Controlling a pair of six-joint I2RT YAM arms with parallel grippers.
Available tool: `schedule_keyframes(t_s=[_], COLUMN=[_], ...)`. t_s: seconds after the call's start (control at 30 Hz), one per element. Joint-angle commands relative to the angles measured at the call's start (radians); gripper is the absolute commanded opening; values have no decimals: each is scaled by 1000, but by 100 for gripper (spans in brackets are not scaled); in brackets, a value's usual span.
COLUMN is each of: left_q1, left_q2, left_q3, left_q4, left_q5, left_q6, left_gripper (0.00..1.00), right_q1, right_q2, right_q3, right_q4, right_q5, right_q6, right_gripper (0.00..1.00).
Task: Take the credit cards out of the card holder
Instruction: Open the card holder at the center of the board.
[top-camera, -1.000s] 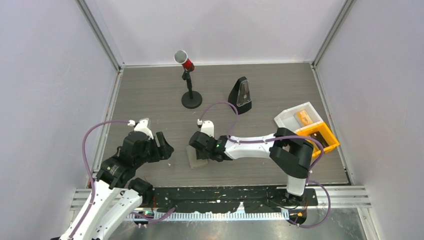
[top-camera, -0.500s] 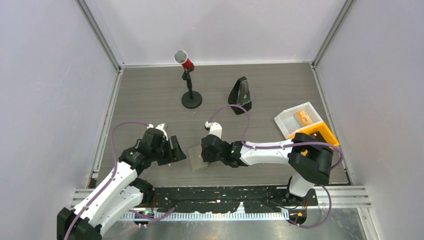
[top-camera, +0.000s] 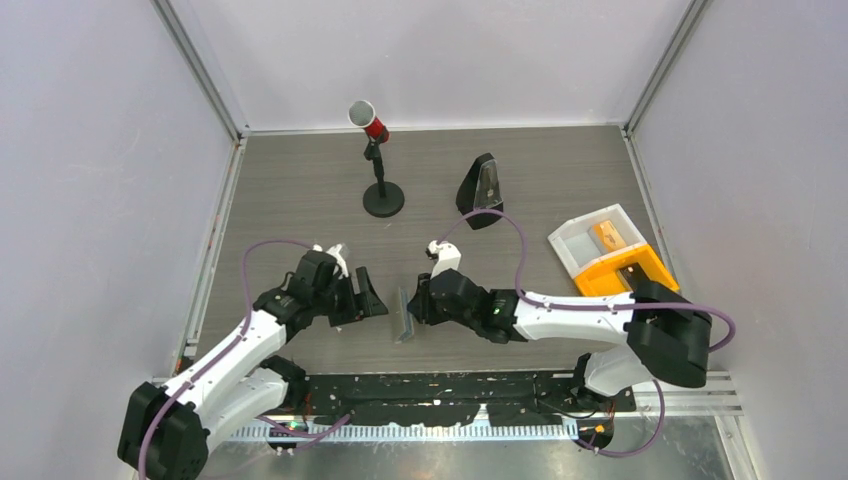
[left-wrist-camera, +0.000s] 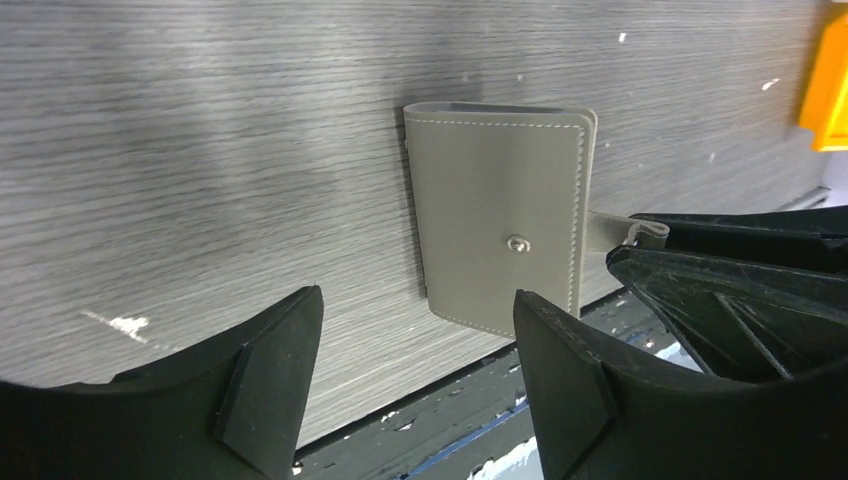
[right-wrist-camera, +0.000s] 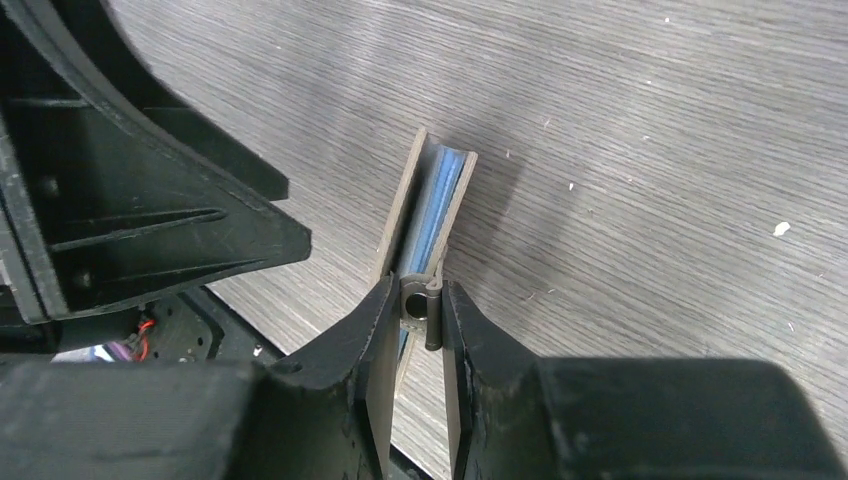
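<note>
Over the last second the right end effector has narrowed its jaws onto the card holder and tipped it up from lying flat on the counter. It now stands on edge. The left end effector has swung in from the side until it faces the holder closely. The right end effector's fingers are nearly together, pinching the small closure tab that sticks out from the holder's edge, so the holder hangs just beyond its fingertips. The left end effector is wide open and grips nothing. The holder's broad face stands straight ahead of it, a little beyond its fingertips and roughly in line with the right-hand one. I judge this to be the set-up for a two-arm opening, with one arm steadying the holder while the other gets at a panel or a card. No extraction has begun, and none of the credit cards can be seen. From the left wrist the holder is a grey-olive rectangle with a stitched border and a metal snap stud near the middle. From the right wrist it appears edge-on, its two panels slightly parted, with a strip of light-blue lining showing in the gap.
</note>
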Motion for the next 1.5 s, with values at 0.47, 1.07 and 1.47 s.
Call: schedule_keyframes(t_s=[0.47,1.07,1.47], left_q1=[-1,-1,-1], left_q2=[56,146,212], left_q3=[57,14,-51], left_q4=[87,124,311], left_q5=[0,-18,104], left_q6=[72,100,66], left_gripper=[76,58,55], right_q1=[-17,-125,-130], right_q2=[-116,-166,-146], right_q3=[-106,-292,-272], right_q4=[94,86,73], right_q5=[40,76,48], right_q6=[14,15,21], right_gripper=[5,5,5])
